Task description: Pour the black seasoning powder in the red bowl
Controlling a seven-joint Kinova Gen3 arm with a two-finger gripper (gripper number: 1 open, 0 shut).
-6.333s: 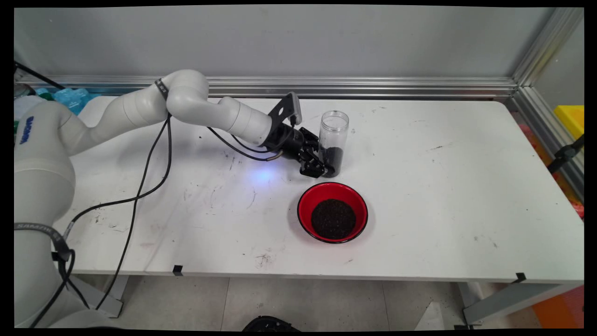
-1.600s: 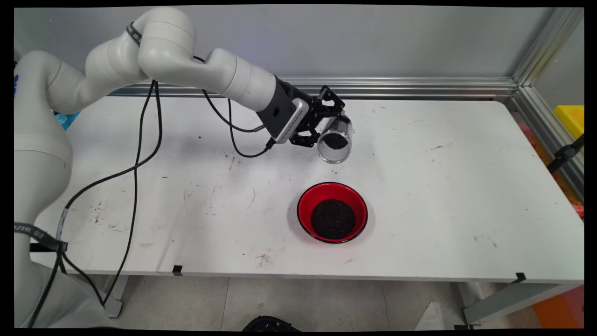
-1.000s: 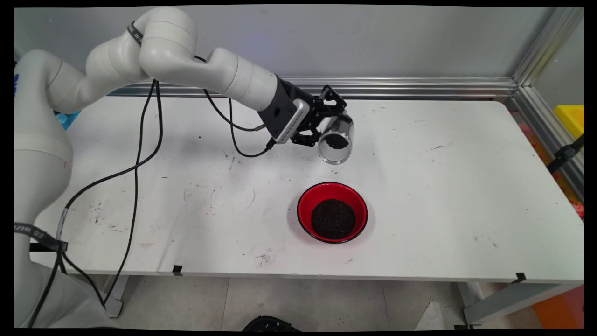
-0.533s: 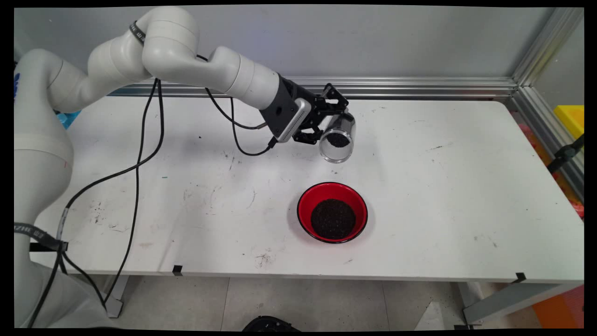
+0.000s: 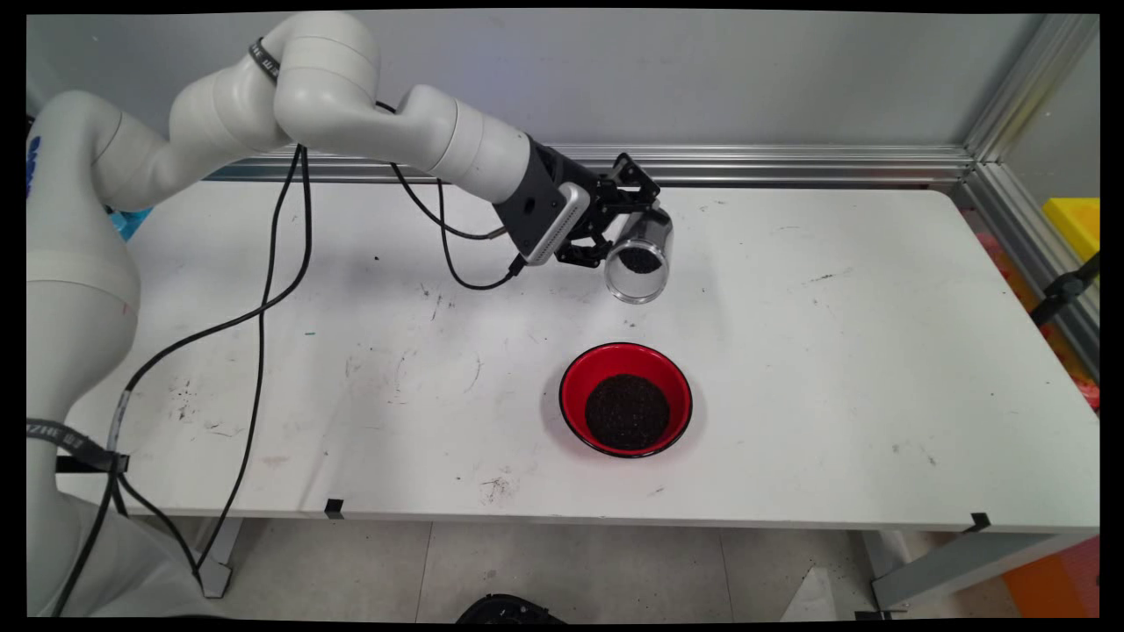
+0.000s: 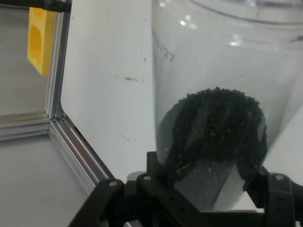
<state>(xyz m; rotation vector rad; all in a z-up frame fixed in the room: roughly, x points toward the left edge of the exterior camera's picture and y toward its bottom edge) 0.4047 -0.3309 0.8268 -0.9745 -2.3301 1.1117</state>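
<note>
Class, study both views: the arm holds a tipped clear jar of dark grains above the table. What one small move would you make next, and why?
Probably shift the claw toward the red bowl: the jar hangs tipped beyond the bowl's far rim, over bare table.

Setting: a robotics lab test cell, as I read it from my feeds. Evidence: one scuffed white table (image 5: 834, 369) on bare metal legs, fenced along its back and right side by extruded aluminium framing (image 5: 790, 162) with plain grey panels (image 5: 702, 79) behind; a white robot arm (image 5: 369, 114) trailing loose black cables (image 5: 263, 290); black tape marks (image 5: 334, 506) on the table's near edge; a yellow bin (image 5: 1073, 224) outside the frame at right; tiled floor (image 5: 571, 570) below. No domestic furnishings in my views
</note>
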